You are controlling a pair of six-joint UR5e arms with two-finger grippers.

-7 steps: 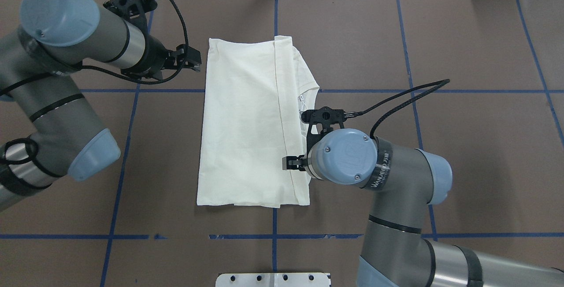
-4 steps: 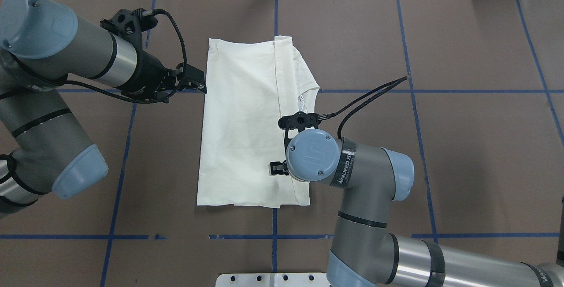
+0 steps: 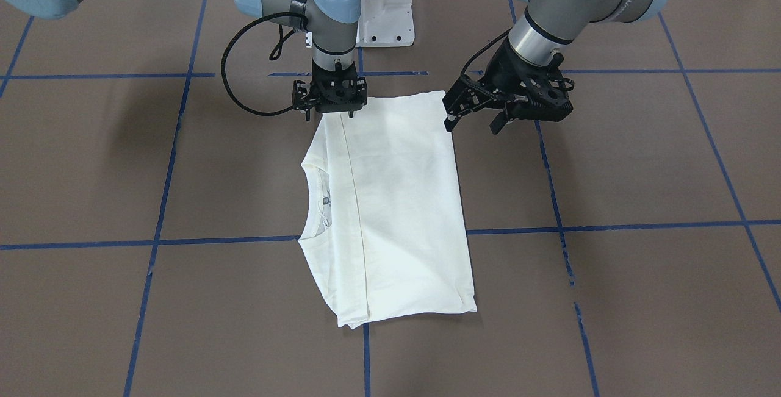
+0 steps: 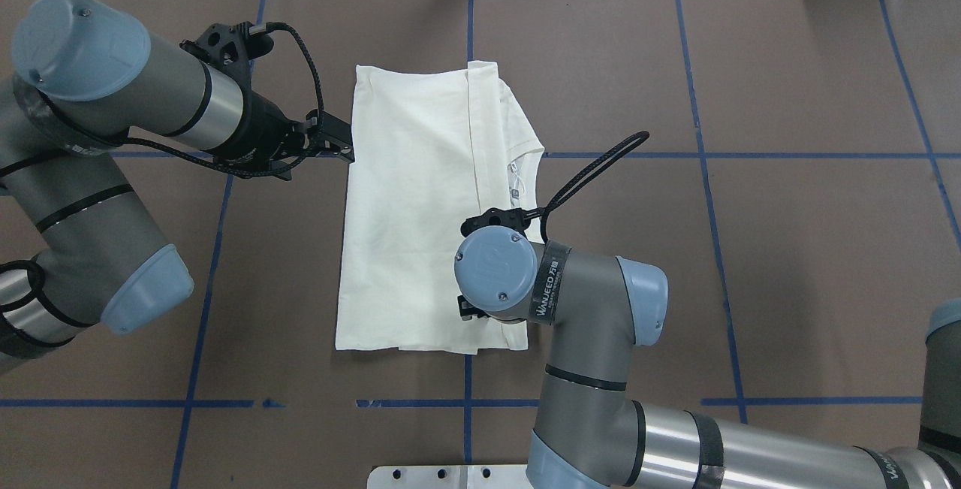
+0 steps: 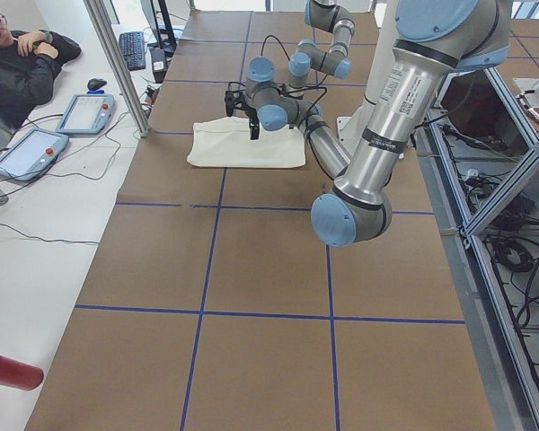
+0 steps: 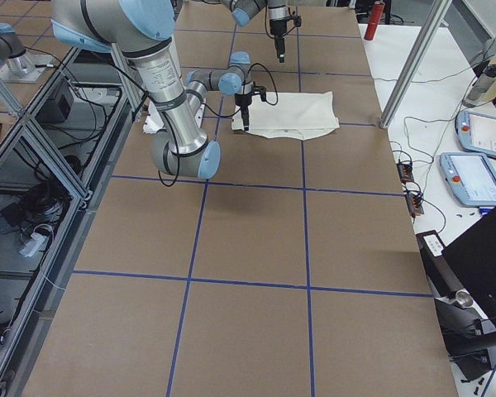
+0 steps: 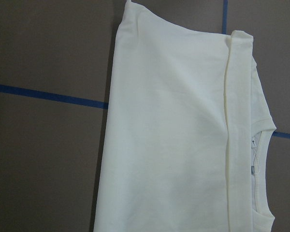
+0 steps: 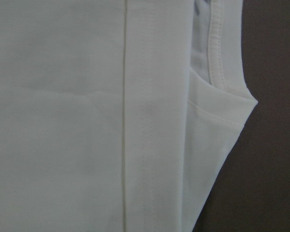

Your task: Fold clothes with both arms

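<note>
The cream shirt lies folded into a long rectangle at the table's middle, plain side up; its collar shows at one long edge. No print is visible. My left gripper is open and empty, just beside the shirt's left edge; in the front view it hovers off the shirt's corner. My right gripper is open and points down over the shirt's robot-side end near the collar-side fold. In the overhead view my right gripper is mostly hidden under its wrist. Both wrist views show the shirt and some of the table.
The brown table carries blue tape lines. A white base block sits at the robot's side. An operator and control tablets sit beyond the table's far edge, with a metal post there.
My right arm has moved left and toward the robot, over the shirt's near end. My left gripper has swung in to the shirt's left edge. The shirt has not moved.
</note>
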